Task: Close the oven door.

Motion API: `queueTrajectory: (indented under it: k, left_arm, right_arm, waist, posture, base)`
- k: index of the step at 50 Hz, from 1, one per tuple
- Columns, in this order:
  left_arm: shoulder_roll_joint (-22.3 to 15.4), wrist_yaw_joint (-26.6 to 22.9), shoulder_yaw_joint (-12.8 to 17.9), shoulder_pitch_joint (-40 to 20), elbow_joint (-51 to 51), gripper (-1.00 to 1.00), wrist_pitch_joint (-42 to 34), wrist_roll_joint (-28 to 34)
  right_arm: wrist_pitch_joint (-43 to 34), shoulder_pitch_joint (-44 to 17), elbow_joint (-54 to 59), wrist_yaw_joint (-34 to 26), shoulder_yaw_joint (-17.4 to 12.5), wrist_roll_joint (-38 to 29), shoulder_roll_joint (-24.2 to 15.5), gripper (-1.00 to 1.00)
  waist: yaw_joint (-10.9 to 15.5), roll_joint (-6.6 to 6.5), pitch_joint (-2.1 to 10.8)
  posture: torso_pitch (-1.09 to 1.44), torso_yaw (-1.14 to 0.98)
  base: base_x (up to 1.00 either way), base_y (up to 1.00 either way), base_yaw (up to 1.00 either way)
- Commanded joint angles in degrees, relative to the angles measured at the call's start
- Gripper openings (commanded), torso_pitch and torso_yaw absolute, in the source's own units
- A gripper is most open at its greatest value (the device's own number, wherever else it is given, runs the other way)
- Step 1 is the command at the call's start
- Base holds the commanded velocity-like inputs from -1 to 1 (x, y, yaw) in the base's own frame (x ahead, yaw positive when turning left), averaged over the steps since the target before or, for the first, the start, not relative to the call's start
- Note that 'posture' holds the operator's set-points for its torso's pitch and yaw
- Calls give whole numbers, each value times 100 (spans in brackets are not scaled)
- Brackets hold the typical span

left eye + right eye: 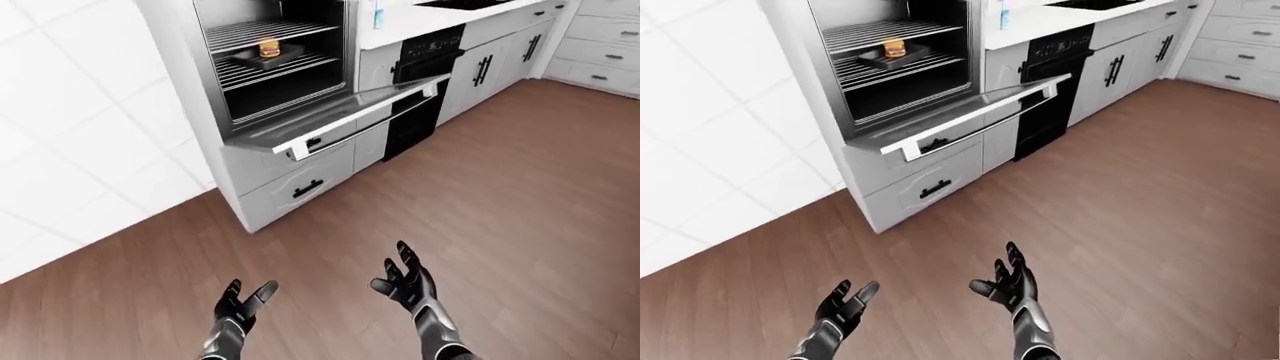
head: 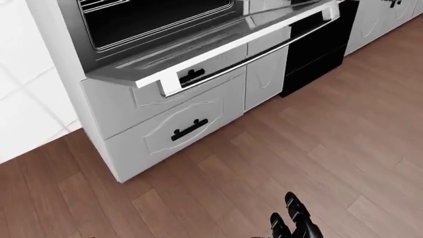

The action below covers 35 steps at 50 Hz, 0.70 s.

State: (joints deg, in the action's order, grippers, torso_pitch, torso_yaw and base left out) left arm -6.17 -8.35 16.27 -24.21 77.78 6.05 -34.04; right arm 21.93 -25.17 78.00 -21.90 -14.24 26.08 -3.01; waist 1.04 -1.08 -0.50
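Your left hand (image 1: 240,307) and right hand (image 1: 405,281) both hover low in the left-eye view, black and glossy, fingers spread apart and gripping nothing. Each is held over the wood-plank floor (image 1: 520,195), which is brown with long, narrow boards.

Well apart from both hands, up and to the left in the eye views, the oven door (image 1: 330,116) hangs open, folded down flat like a shelf. It is a shiny steel slab with a white edge and a long thin bar handle (image 2: 244,62) running along its outer rim. Behind it the oven cavity (image 1: 270,64) is dark, with wire racks; on a rack sits a dark tray carrying a small yellowish item (image 1: 268,49) (too small to identify).

Below the door are white cabinet drawers (image 2: 172,129) with raised curved moulding and short black pulls. To the right stands a black appliance panel (image 1: 425,82), then more white cabinets. White square wall tiles (image 1: 70,135) fill the left.
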Motion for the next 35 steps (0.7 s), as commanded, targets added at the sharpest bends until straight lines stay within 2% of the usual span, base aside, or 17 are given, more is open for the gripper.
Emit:
queueTrajectory:
  k: [1,2,4,7,9,11,12,13,14,16,18,20,22,24,25,26,35]
  left_arm:
    - [-49,-24,9,-96,-65,100,73,-8]
    - [-54,-13,11,-103,-76,100,60,-13]
    - [-50,-31,13,-95,-59,100,75,-11]
    - [-56,-23,14,-97,-73,100,62,-14]
    - [-53,-21,10,-98,-74,100,73,-12]
    - [-62,-16,15,-106,-74,100,62,-21]
    - [-62,-18,15,-106,-70,100,68,-20]
    - [-65,-21,15,-109,-69,100,63,-20]
    - [-67,-25,20,-110,-58,100,69,-21]
    - [-66,-15,18,-112,-79,100,58,-24]
    - [-66,-19,17,-103,-78,100,64,-30]
    - [-70,-9,12,-117,-92,100,53,-40]
    - [-69,-19,14,-109,-80,100,71,-43]
    - [-78,-16,19,-116,-81,100,65,-53]
    - [-79,-24,22,-117,-71,100,69,-54]
    - [-73,-21,18,-115,-73,100,73,-51]
    - [-74,-11,10,-124,-91,100,68,-62]
  right_arm:
    - [99,-140,-104,-46,12,-19,-26,100]
    - [102,-140,-105,-48,7,-16,-28,100]
    - [112,-143,-105,-37,5,-21,-33,100]
    - [121,-140,-104,-30,5,-27,-36,100]
    - [130,-137,-110,-20,14,-40,-30,100]
    - [126,-142,-112,-15,16,-43,-32,100]
    - [127,-142,-109,-6,19,-48,-30,100]
    - [124,-142,-109,-7,21,-51,-29,100]
    - [124,-144,-111,-3,21,-53,-29,100]
    - [122,-152,-119,-1,21,-53,-35,100]
    - [28,-169,-106,34,11,-42,-25,100]
    - [33,-166,-114,-44,-9,-4,-30,100]
    - [30,-168,-111,-35,-10,7,-27,100]
    - [24,-168,-113,-44,-8,14,-27,100]
    - [24,-170,-113,-39,-5,12,-29,100]
    - [23,-171,-113,-29,-5,15,-29,100]
    - [-28,-188,-112,-44,2,32,-30,100]
  waist:
    - [30,-63,-3]
    - [77,-149,-154]
    - [149,-213,-15]
    - [199,-182,-188]
    - [272,-146,-129]
    - [189,63,11]
    - [86,428,56]
    - [81,235,-137]
    - [113,265,-269]
    - [-50,377,20]
    - [-27,606,-45]
    - [-117,450,84]
    - [-131,171,-86]
    - [214,-602,-105]
    - [40,-300,-127]
    - [137,-240,-124]
    - [30,-61,-121]
  posture:
    - [0,0]
    - [0,0]
    - [0,0]
    - [0,0]
    - [0,0]
    - [0,0]
    - [0,0]
    - [0,0]
    - [0,0]
    - [0,0]
    - [0,0]
    - [0,0]
    - [0,0]
    - [0,0]
    - [0,0]
    - [0,0]
    - [0,0]
  base:
    - [100,47,0]
    - [100,52,0]
    - [100,52,0]
    - [100,57,0]
    - [99,61,0]
    - [95,65,0]
    - [91,70,0]
    - [93,70,0]
    - [91,71,0]
    - [91,71,0]
    - [37,55,0]
    - [0,0,0]
    - [0,0,0]
    - [0,0,0]
    - [0,0,0]
    - [0,0,0]
    - [0,0,0]
